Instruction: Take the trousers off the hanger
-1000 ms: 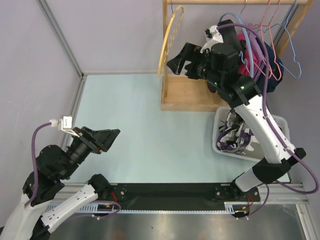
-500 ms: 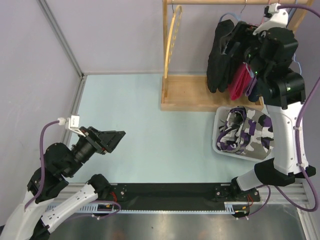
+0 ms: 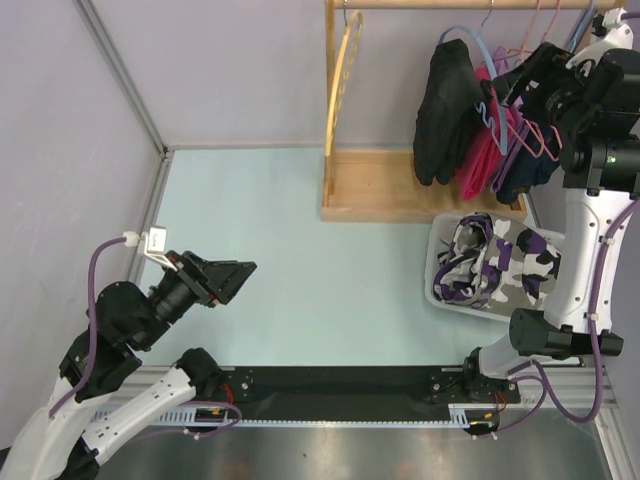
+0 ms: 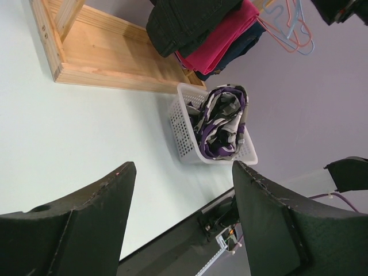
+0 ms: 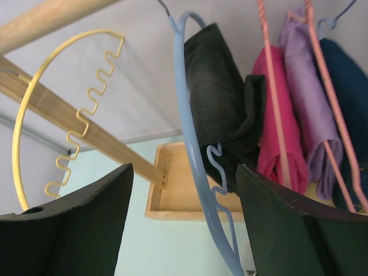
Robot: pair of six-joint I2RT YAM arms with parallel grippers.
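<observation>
Black trousers (image 3: pixel 442 100) hang folded over a blue wire hanger (image 3: pixel 462 33) on the wooden rail at the back right. In the right wrist view the blue hanger (image 5: pixel 192 144) runs down between my right gripper's (image 5: pixel 184 172) open jaws without being clamped, and the trousers (image 5: pixel 215 98) hang just behind it. From above, the right gripper (image 3: pixel 532 80) is raised high, to the right of the trousers among the hangers. My left gripper (image 3: pixel 225 282) hovers open and empty over the table at the near left, and its wrist view looks between the fingers (image 4: pixel 184 167) toward the distant trousers (image 4: pixel 184 23).
Pink (image 3: pixel 483 150), purple and navy garments hang right of the trousers on pink wire hangers (image 5: pixel 270 86). An empty yellow hanger (image 3: pixel 340 80) hangs at the rack's left end. The wooden rack base (image 3: pixel 385 190) sits below. A white basket (image 3: pixel 437 262) holds a purple camouflage garment (image 3: pixel 495 262).
My right arm has swung from in front of the garments to their right side and higher, its jaws narrowing a little around the blue hanger. The left arm has crept slightly right.
</observation>
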